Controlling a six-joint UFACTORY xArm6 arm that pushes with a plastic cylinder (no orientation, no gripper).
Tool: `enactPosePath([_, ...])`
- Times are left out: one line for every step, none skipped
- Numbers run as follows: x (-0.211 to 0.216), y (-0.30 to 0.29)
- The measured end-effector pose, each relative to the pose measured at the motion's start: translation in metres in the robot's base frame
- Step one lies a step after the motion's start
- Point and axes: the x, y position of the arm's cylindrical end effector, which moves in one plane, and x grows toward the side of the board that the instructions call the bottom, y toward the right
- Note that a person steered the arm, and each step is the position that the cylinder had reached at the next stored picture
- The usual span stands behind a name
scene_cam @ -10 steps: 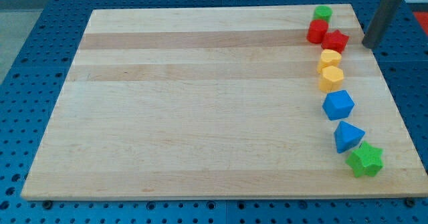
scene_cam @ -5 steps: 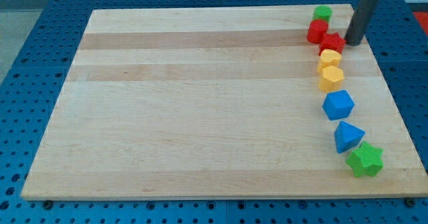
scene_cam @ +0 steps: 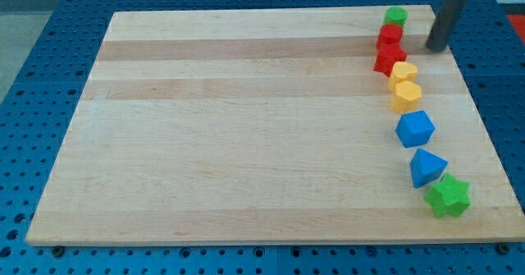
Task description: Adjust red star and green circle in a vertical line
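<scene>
The wooden board (scene_cam: pixel 246 127) is seen on a blue pegboard (scene_cam: pixel 49 29). My tip (scene_cam: pixel 435 48), a bare rod grasping nothing, is found at three o'clock of the red star (scene_cam: pixel 389 60), apart. The green circle (scene_cam: pixel 395 16) is placed at twelve o'clock of it, a red block (scene_cam: pixel 390 35) between.

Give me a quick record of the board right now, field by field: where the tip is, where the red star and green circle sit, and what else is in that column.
tip: my tip at the view's upper right, right of the red blocks, apart from them
green circle: at the board's top edge
red block: just below the green circle
red star: directly below the red block, touching the upper yellow block
line: green circle, red block and red star stack roughly vertically
yellow blocks
blue blocks
green star: lowest
</scene>
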Motion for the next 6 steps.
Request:
enactPosePath([-0.056,0.029])
enactPosePath([-0.072,-0.017])
enactPosePath([-0.071,-0.028])
enactPosePath([-0.058,-0.013])
enactPosePath([-0.051,-0.009])
enactPosePath([-0.052,-0.057])
